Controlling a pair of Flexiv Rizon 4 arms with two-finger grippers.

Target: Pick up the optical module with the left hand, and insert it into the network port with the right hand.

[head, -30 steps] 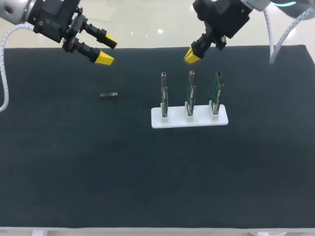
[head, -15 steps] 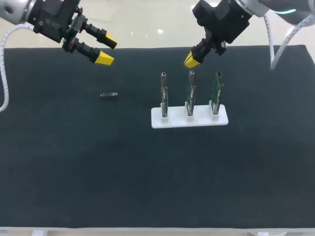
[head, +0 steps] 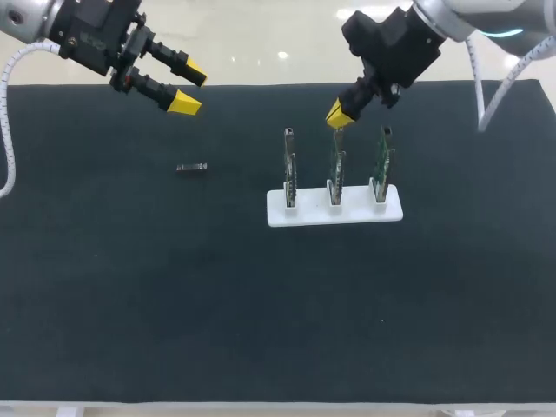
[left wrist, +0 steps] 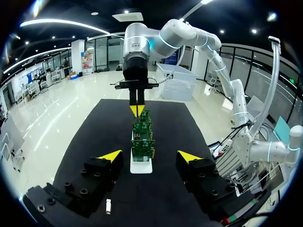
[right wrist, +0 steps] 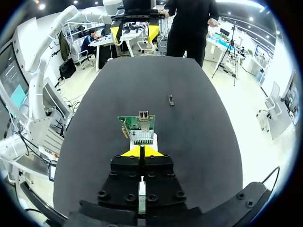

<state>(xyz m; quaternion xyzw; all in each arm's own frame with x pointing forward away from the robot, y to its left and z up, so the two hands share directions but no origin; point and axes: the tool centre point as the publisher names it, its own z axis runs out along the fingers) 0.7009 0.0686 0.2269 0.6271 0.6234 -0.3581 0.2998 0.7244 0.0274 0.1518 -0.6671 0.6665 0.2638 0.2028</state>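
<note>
The left arm hangs in the upper left of the head view. The left jaws are spread wide with nothing between their yellow tips, above the dark surface. The optical module lies flat on that surface, left of centre, below the left jaws and well apart from the white holder in the middle. Three circuit boards stand upright in the holder. The right arm comes in from the upper right, and the right jaws are closed tip to tip on nothing, at the top of the middle board; contact cannot be told. In the right wrist view a metal network port sits on the board edge just ahead of the jaws.
</note>
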